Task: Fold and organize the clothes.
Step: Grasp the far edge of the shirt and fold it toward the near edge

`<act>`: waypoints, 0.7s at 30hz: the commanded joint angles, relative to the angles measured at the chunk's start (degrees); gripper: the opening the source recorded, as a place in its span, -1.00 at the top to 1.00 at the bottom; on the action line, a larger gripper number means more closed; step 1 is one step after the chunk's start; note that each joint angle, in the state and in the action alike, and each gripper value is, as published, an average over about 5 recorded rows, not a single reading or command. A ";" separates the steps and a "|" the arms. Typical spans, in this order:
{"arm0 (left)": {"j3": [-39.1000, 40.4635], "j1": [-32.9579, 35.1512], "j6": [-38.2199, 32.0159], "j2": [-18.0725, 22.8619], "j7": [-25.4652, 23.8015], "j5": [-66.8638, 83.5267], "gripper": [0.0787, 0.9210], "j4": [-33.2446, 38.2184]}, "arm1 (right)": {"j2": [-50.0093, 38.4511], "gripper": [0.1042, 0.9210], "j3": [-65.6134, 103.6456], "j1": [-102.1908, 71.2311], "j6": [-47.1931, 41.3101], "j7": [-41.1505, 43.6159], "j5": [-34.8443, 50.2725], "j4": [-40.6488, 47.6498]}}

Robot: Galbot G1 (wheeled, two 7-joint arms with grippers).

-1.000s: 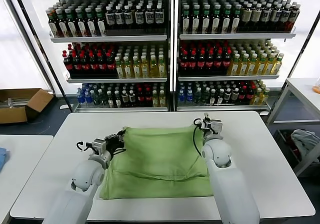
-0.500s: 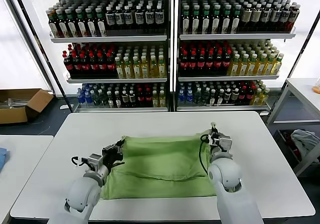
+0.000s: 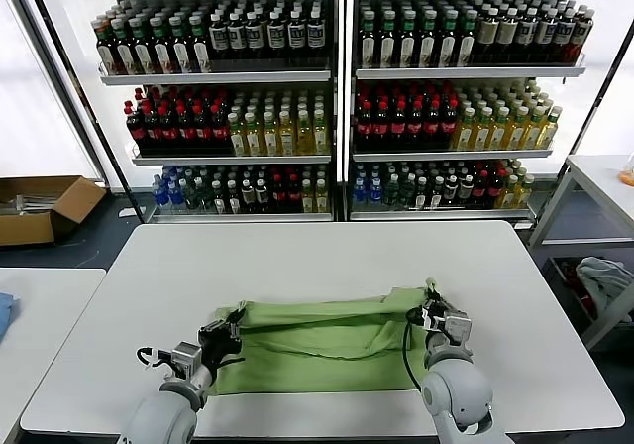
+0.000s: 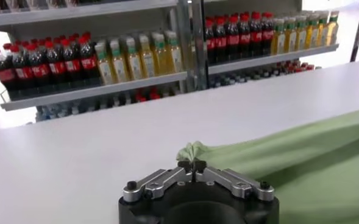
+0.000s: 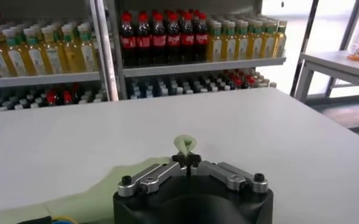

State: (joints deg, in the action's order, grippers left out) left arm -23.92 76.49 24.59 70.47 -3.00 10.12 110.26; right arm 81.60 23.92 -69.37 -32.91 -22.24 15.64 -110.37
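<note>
The clothes [image 3: 317,340], a light green shirt, lie folded over as a wide band on the near part of the white table [image 3: 317,256]. My left gripper [image 3: 230,327] is shut on the fold's left corner; in the left wrist view a bunch of green fabric [image 4: 193,151] sticks out past the closed tips of the left gripper [image 4: 192,165]. My right gripper [image 3: 432,293] is shut on the right corner, with a small loop of green cloth [image 5: 186,144] pinched above the tips of the right gripper [image 5: 186,159]. Collar, buttons and print are hidden.
Shelves of bottles [image 3: 337,97] stand behind the table. A cardboard box [image 3: 40,206] sits on the floor at the left. A second table [image 3: 604,181] with a pale cloth bundle [image 3: 606,280] under it is at the right. Another tabletop [image 3: 30,315] adjoins on the left.
Both grippers have pulled the shirt's far edge toward me over the near part, so the green cloth now shows as a narrower band closer to the table's front edge.
</note>
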 commanded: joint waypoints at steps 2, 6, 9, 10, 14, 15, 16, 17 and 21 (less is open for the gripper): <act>-0.54 4.50 -0.05 0.42 -0.44 -2.21 0.99 2.14 | 0.06 0.98 0.55 -5.22 0.12 0.04 -0.26 -2.66; -0.68 5.27 -0.17 0.79 -0.77 -3.06 0.99 2.47 | 0.45 0.98 0.25 -6.69 0.63 0.03 -0.44 -2.89; -0.86 5.47 -0.24 0.94 -0.91 -3.54 0.99 2.57 | 0.53 0.98 0.08 -7.49 0.83 0.01 -0.58 -3.03; -0.93 5.51 -0.30 0.97 -0.96 -3.75 0.99 2.56 | 0.53 0.98 0.04 -7.71 0.86 -0.01 -0.67 -3.04; -1.18 5.49 -0.53 1.17 -1.06 -4.56 0.99 2.24 | 0.47 0.98 0.06 -8.24 0.90 -0.08 -1.47 -2.75; -1.21 5.44 -0.55 1.25 -1.06 -4.72 0.99 2.12 | 0.44 0.98 0.04 -8.32 0.94 -0.06 -1.85 -2.63; -1.23 5.35 -0.57 1.35 -1.03 -4.94 0.99 1.99 | 0.42 0.98 0.00 -8.39 0.97 -0.03 -2.24 -2.54; -1.23 5.24 -0.57 1.45 -1.00 -5.20 0.99 1.86 | 0.39 0.98 -0.06 -8.47 1.02 0.03 -2.76 -2.44; -1.07 4.58 -0.95 1.89 -0.70 -5.83 0.93 1.57 | 0.57 0.98 -0.42 -8.79 1.38 0.23 -5.61 -2.32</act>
State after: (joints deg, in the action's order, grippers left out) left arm -25.01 80.56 23.89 72.24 -3.71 5.42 111.77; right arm 82.00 23.56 -76.82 -31.73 -22.09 13.16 -112.49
